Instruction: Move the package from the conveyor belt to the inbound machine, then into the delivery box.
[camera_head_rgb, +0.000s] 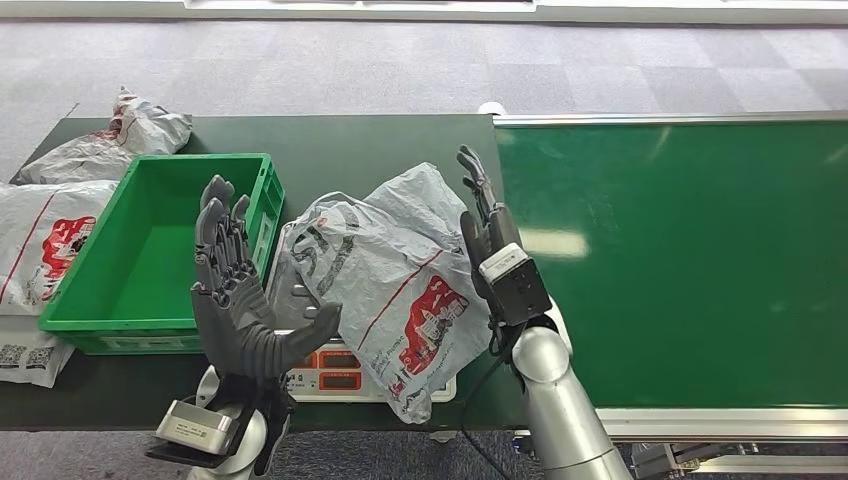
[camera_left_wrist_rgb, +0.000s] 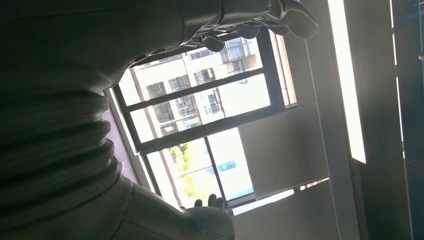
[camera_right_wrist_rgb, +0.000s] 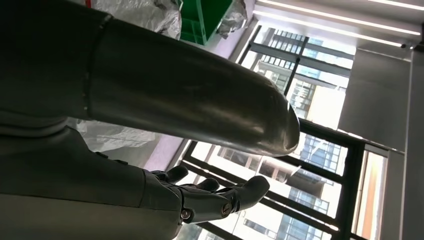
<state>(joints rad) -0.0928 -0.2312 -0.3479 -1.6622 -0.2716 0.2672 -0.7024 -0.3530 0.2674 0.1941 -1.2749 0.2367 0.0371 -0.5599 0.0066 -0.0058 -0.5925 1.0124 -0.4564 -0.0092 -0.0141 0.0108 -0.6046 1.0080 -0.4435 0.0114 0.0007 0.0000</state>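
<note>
Grey carpet tiles run behind a dark green desk (camera_head_rgb: 380, 140), which butts against a brighter green conveyor belt (camera_head_rgb: 690, 260) with a pale metal rim.

The package (camera_head_rgb: 400, 270) is a grey plastic mailer bag, crumpled and creased, with a red printed panel and dark lettering. It lies draped over the inbound machine (camera_head_rgb: 335, 375), a low white scale-like unit with orange displays, and sits between the two hands: just beside the palm side of the right hand (camera_head_rgb: 490, 240) and just beyond the thumb of the left hand (camera_head_rgb: 240, 290).

Both hands hold nothing. The left hand stands upright with its fingers spread and its thumb pointing toward the bag; the right hand stands on edge, fingers extended, close against the bag's side, though whether it touches I cannot tell.

The bag looks light, soft and limp, so it will likely sag and fold when lifted, and the glossy film may slip. Squeezing it from both sides through the bulkier middle seems safer than pinching a loose corner.

Just outboard of the left hand sits the delivery box (camera_head_rgb: 150, 250), a rigid green plastic crate with ribbed walls. More grey bags (camera_head_rgb: 60, 230) lie past it.
</note>
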